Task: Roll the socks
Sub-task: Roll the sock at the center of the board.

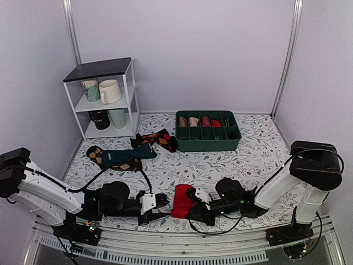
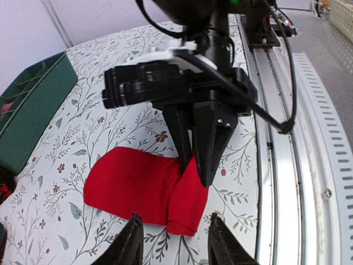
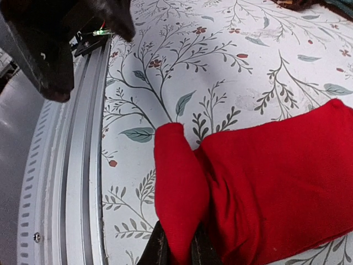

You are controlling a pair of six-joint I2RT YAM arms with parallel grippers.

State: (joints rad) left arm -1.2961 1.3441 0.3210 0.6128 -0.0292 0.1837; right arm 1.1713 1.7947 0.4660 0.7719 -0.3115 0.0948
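Observation:
The red socks (image 1: pixel 181 201) lie flat, stacked, on the floral table near the front edge. They also show in the left wrist view (image 2: pixel 129 185) and the right wrist view (image 3: pixel 276 187). My right gripper (image 1: pixel 192 210) is shut on the folded end of the socks nearest the rail, as the left wrist view (image 2: pixel 196 165) and its own view (image 3: pixel 179 251) show. That end is raised into a fold. My left gripper (image 1: pixel 163 200) is open and empty, just left of the socks, with its fingertips (image 2: pixel 132 243) a little short of the fabric.
A green divided tray (image 1: pixel 207 146) with rolled socks stands at the back centre. A dark teal sock (image 1: pixel 124 157) and argyle socks (image 1: pixel 158 139) lie at the back left. A white shelf (image 1: pixel 105 72) holds mugs. A metal rail (image 1: pixel 182 251) runs along the near edge.

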